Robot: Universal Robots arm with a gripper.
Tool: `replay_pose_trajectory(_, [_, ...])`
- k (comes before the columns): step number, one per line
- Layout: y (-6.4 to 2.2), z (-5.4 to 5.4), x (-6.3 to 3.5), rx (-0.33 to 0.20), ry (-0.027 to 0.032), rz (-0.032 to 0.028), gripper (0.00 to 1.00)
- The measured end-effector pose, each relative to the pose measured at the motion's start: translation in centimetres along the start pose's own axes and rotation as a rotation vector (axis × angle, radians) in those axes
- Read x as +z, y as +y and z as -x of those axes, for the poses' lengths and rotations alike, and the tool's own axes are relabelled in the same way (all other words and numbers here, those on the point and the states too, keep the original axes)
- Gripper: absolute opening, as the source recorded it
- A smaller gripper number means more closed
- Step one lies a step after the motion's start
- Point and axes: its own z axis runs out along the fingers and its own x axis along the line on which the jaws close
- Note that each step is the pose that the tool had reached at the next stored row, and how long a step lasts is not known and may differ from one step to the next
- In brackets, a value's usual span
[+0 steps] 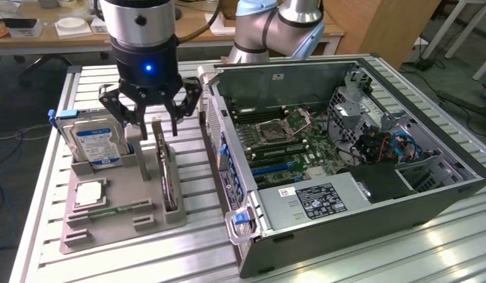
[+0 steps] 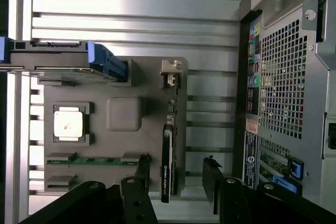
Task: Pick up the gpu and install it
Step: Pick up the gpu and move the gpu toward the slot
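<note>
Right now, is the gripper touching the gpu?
Apart. The wrist view shows a clear gap between the gpu and each finger of the open gripper.

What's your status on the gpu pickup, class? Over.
Gripper open, over the gpu, no grip. It stands on edge in grey holder. Hard drive alongside, not in the way.

In the exterior view the arm (image 1: 141,23) is cut off by the top edge, and the grey holder (image 1: 117,221) hides the lower part of the hard drive (image 1: 95,144). In the wrist view the hand (image 2: 176,158) and the computer case (image 2: 283,77) run past the picture's edge; the print on the gpu (image 2: 167,174) is too small to read
</note>
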Motion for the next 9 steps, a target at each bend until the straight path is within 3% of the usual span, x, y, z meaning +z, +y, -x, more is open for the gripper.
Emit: replay_pose_trajectory(9, [-0.41, 0.0, 1.51, -0.001, -0.0001, 0.0000, 0.53])
